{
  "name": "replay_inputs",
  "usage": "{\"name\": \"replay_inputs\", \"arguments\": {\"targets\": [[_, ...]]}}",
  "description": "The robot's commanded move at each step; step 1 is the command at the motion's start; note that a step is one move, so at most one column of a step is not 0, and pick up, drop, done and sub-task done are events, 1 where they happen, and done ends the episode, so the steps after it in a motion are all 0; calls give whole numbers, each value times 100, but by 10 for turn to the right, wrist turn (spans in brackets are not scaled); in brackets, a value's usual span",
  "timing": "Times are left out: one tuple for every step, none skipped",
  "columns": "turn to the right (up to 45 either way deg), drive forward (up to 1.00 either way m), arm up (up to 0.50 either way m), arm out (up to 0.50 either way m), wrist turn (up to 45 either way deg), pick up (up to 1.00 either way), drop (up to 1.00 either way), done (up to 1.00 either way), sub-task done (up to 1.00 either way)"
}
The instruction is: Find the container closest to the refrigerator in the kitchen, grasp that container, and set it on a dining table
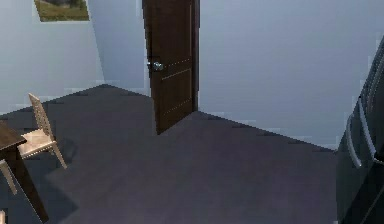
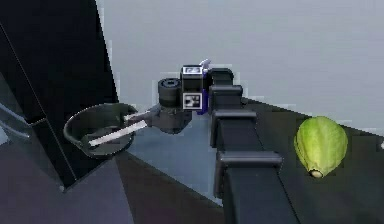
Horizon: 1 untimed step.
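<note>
A dark round pot hangs at the far end of my gripper, clear of the floor, so the gripper holds it. The thin pale fingers lie across its rim. The arm rises from the bottom edge to the white marker squares. The tall dark refrigerator stands just behind and left of the pot, and its side also shows as the refrigerator at the forward view's right edge. A corner of a dark wooden table shows at the forward view's left edge.
A wooden chair stands by the table. A dark brown door is set in the far wall, with a framed picture to its left. A green lettuce lies on a dark counter. Open dark floor lies ahead.
</note>
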Motion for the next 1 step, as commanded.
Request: {"name": "replay_inputs", "arguments": {"targets": [[0, 0, 0, 0, -450, 0, 0, 0, 0]]}}
